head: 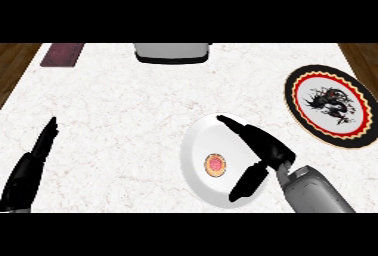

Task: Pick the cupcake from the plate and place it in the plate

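You have the cupcake (215, 165) seen from above: small, round, pink-red top ringed in tan, upright, sitting left of centre on the plain white plate (198, 145). Your other plate (295, 102), black rim, red ring, dark dragon-like figure, lies well apart at upper right.

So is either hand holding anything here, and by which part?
Nothing is held. The right hand is open just to the right of the cupcake on the white plate, not touching it; the left hand rests open.

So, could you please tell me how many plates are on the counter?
2: a white plate with the cupcake, under the right hand, and a patterned plate at the right edge.
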You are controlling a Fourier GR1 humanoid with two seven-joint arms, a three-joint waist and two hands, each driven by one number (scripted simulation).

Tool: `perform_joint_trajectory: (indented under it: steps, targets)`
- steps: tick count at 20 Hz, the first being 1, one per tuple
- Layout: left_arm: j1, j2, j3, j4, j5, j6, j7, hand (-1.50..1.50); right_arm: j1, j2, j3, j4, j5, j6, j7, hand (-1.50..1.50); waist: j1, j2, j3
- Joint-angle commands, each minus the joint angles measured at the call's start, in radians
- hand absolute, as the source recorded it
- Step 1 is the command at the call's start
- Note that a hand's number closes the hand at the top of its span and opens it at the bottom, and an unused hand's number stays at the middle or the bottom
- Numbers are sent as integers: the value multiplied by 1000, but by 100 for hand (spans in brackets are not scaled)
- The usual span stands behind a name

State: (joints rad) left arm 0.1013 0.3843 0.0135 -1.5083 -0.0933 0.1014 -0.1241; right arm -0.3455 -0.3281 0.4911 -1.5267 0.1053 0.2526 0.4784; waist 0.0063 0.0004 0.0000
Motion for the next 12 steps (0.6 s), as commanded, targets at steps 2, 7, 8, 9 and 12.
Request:
perform_joint_trajectory:
  steps: [2,7,8,9,12]
  targets:
    - [-30,-25,26,47,-22,-36,-13,0,23,57,-21,57,66,79,-51,-150,-4,0,0]
    - [3,-40,45,6,-35,-35,-2,0,54,100,-8,180,151,76,-184,-150,-1,0,0]
    - [-34,-7,89,12,-13,-91,18,0,1,126,-72,143,123,130,-95,-150,-3,-1,0]
    - [26,-28,78,-32,-32,-66,-7,0,4,133,-57,170,146,135,-95,-150,-1,-1,0]
    - [-13,-62,76,44,-75,-55,-42,0,15,152,-74,249,204,135,-175,-150,-3,0,0]
